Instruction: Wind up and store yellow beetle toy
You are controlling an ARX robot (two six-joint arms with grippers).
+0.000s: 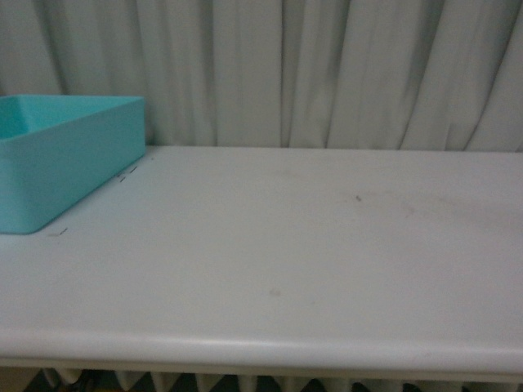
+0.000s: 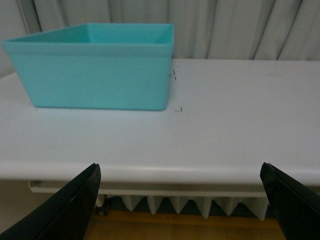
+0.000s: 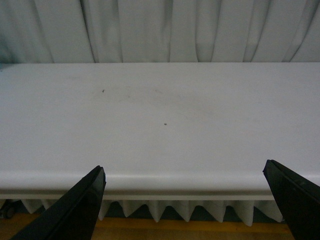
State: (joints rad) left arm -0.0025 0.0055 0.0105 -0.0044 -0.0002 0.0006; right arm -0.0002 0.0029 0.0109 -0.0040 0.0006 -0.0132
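While the yellow beetle toy is showing in none of the three views, a turquoise bin [image 1: 69, 159] is sitting at the far left of the white counter [image 1: 294, 253], its open top facing up and its inside partly hidden from the front view. Seen from the left wrist, the same bin [image 2: 100, 75] is standing near the counter's back edge, with a few small dark marks [image 2: 175, 75] lying on the surface just beside its corner.

Both arms are hanging back in front of the counter edge (neither is appearing in the front view). The left claw [image 2: 180, 200] is spreading wide, its two dark fingers [image 2: 70, 205] framing the bottom corners of its view and gripping nothing. The right claw [image 3: 185, 202] is gaping just as wide, its fingers [image 3: 75, 207] likewise closing on nothing, and is facing a bare stretch of counter [image 3: 165, 125] carrying only faint specks and scuffs.

Pale pleated curtains [image 1: 327, 69] are hanging behind the counter, and a strip of wooden floor [image 3: 165, 230] is showing beneath its front edge.
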